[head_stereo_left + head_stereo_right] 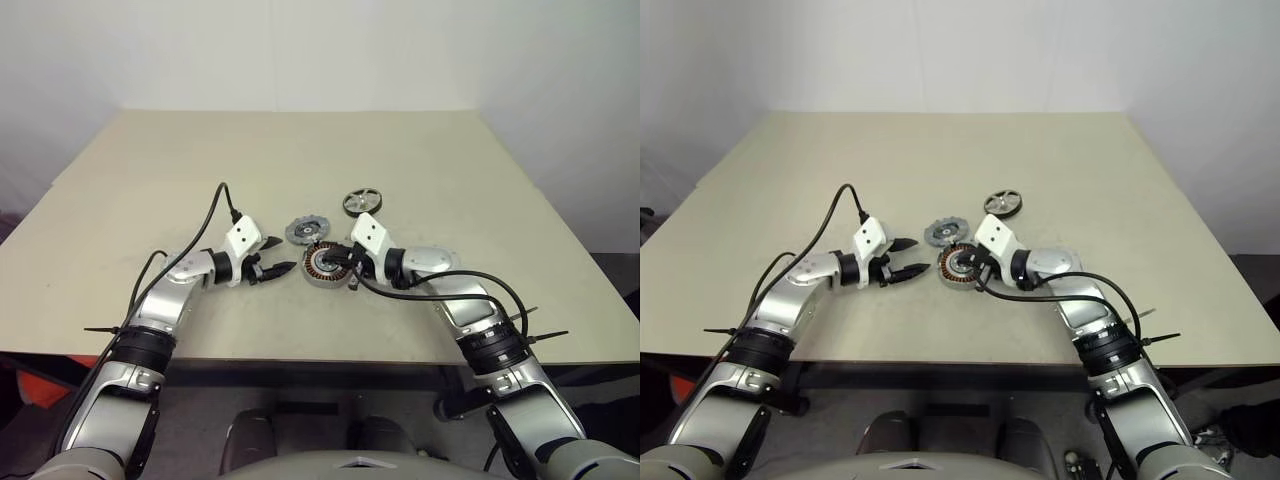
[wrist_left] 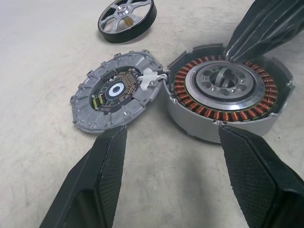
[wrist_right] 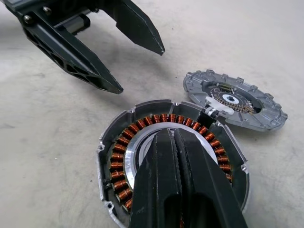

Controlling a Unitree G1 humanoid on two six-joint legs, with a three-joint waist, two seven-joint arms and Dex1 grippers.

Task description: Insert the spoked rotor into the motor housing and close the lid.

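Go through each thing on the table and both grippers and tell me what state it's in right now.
Housing: open, windings bare, no rotor inside.
Lid: off, lying beside the housing, circuit side up, linked to it by a white connector.
Rotor: flat on the table, apart from both.
Left gripper: open, empty.
Right gripper: shut, over the housing's centre.

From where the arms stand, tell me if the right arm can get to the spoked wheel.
Probably yes. The spoked wheel lies alone on the table, just beyond the right tool, which rests shut over the housing. Nothing lies between them; the lid sits off to the left.
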